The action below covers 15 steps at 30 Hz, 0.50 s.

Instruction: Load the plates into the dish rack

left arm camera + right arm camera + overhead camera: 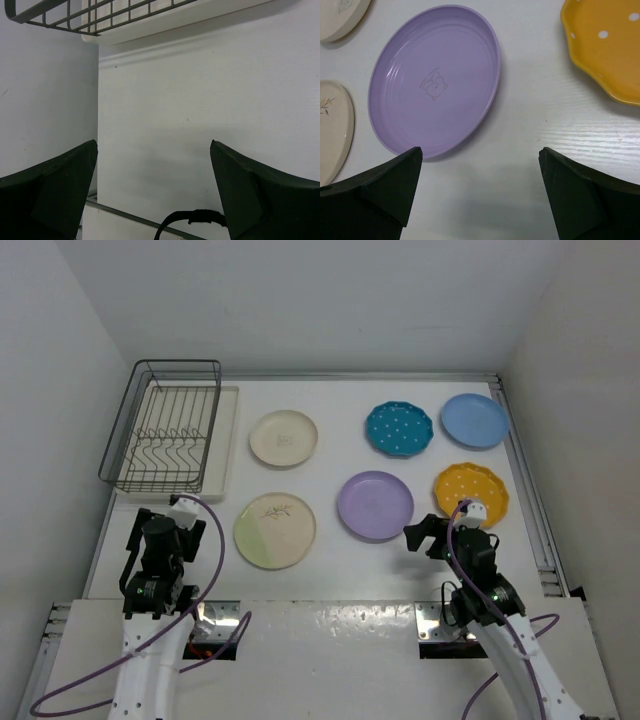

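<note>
- At the desk's point(340, 400) far-left corner, the dish rack point(165, 425) is standing on its beige tray point(228, 440).
- Just nearer, the left tool point(152, 150) is hovering over the desk, fingers spread wide, gripping nothing.
- Mid-desk, the cream plate point(283, 437) and sprig plate point(275, 530) are lying flat, apart.
- Beside them, the lavender plate point(435, 80) is lying just ahead of the right tool point(480, 155), likewise gaping and holding nothing.
- Rightward, the teal plate point(399, 429), light blue plate point(475, 420) and orange-yellow plate point(471, 492) are lying flat, none touching.

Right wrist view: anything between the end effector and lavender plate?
No, just bare table from the right end effector to the lavender plate; right wrist view.
</note>
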Each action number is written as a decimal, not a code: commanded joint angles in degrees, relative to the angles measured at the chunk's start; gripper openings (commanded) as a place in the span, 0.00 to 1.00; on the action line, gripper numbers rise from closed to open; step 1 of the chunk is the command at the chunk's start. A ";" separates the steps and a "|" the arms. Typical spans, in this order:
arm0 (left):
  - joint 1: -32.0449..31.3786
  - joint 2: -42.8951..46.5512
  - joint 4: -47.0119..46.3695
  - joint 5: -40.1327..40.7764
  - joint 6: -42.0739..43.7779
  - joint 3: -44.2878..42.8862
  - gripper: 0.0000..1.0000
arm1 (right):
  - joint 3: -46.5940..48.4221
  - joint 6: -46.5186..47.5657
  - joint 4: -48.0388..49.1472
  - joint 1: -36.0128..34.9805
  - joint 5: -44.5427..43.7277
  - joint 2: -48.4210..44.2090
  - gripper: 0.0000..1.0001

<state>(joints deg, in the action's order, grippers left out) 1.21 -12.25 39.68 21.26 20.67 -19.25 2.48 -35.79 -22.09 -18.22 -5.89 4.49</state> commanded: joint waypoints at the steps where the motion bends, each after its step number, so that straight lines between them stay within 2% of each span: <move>1: 0.63 0.65 -2.42 0.72 -1.41 0.26 1.00 | -1.43 -0.68 0.29 -0.33 -0.26 -0.19 1.00; 4: 0.63 0.65 -2.94 3.17 -1.94 -0.26 1.00 | -0.99 -1.30 0.03 -0.42 -1.57 1.04 1.00; 5: 0.63 0.65 -3.64 3.18 -1.95 -0.96 1.00 | -0.73 -4.17 -0.24 -0.33 -3.67 1.48 1.00; 7: 0.63 0.65 -3.65 -0.40 0.85 -5.08 1.00 | 1.29 -6.39 -2.08 -0.33 -7.02 3.94 1.00; 8: 0.63 -0.66 -2.95 -2.86 5.39 -7.19 1.00 | 2.34 -7.70 -2.26 -0.33 -7.99 5.08 1.00; 11: 0.63 -4.52 -2.33 -13.49 9.91 -19.21 1.00 | 5.77 -4.21 0.02 -0.24 -7.56 9.12 1.00; 12: 0.63 -9.84 -1.54 -19.44 9.92 -27.78 1.00 | 6.56 -2.89 1.68 -0.33 -7.99 10.18 1.00; 15: 0.63 -19.88 2.15 -28.34 9.39 -42.48 0.98 | 9.99 -0.52 5.46 -0.33 -9.75 16.14 1.00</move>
<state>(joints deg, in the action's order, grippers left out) 1.23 -25.04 43.07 6.07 28.21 -49.71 7.60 -39.00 -23.49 -18.22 -12.56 16.86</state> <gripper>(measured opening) 0.984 0.996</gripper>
